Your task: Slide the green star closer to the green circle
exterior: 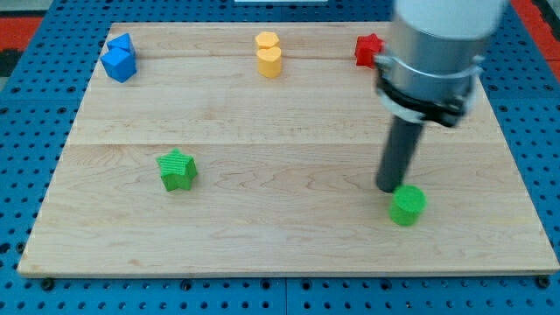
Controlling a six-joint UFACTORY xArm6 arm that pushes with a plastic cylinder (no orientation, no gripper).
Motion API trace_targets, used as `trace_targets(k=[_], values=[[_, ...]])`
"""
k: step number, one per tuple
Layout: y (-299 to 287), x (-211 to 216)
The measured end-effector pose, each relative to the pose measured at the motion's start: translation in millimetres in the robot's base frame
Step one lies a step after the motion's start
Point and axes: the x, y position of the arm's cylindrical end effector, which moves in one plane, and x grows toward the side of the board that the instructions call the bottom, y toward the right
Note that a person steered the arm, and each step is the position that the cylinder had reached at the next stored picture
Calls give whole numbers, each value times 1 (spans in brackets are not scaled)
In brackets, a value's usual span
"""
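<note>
The green star [177,170] lies on the wooden board [280,236] at the view's lower left. The green circle [407,205] lies at the view's lower right. My tip [388,187] rests on the board just up and left of the green circle, close to it or touching it, far to the right of the green star. The rod rises from there into the grey arm body at the view's top right.
A blue block [119,59] sits at the view's top left. A yellow block [269,53] sits at the top middle. A red star [368,49] sits at the top right, partly hidden by the arm. A blue perforated surface surrounds the board.
</note>
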Motion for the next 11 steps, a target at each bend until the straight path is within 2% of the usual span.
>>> trace_targets(k=[1, 3, 4, 5, 7, 8, 9, 10, 11], values=[[-7, 3], [-240, -75], [-323, -82], [-297, -33], [-120, -13], [-194, -51], [-231, -11], [-154, 15], [-69, 13]])
